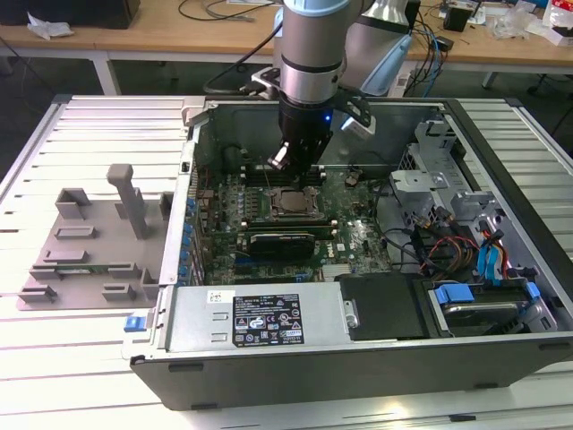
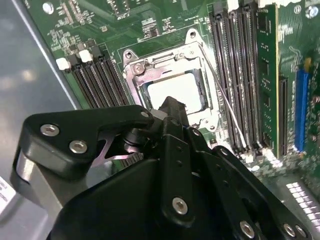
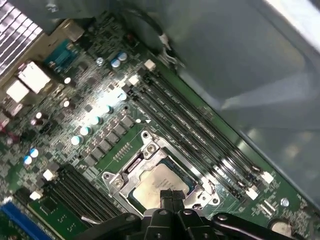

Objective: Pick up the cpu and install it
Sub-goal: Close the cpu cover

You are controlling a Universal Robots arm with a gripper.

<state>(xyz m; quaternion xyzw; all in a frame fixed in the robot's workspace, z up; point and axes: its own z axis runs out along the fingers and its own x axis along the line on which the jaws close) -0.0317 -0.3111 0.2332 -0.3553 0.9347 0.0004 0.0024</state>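
The cpu (image 1: 288, 202) lies flat inside the dark socket frame (image 1: 269, 208) on the green motherboard, within the open computer case (image 1: 358, 363). Its pale silvery top shows in the second wrist view (image 2: 175, 89) and in the first wrist view (image 3: 152, 181), ringed by the socket's metal rim (image 2: 136, 70). My gripper (image 1: 285, 161) hangs a little above the socket, over the cpu's edge. In both wrist views its black fingertips sit close together (image 2: 172, 106) (image 3: 172, 196), shut with nothing between them and apart from the chip.
Rows of black memory slots (image 2: 235, 75) flank the socket, and a thin wire lever (image 2: 225, 107) runs beside it. A grey plastic tray with upright posts (image 1: 89, 242) lies on the slatted table at the exterior view's left. Drive bays and cables (image 1: 466, 242) fill the case's right side.
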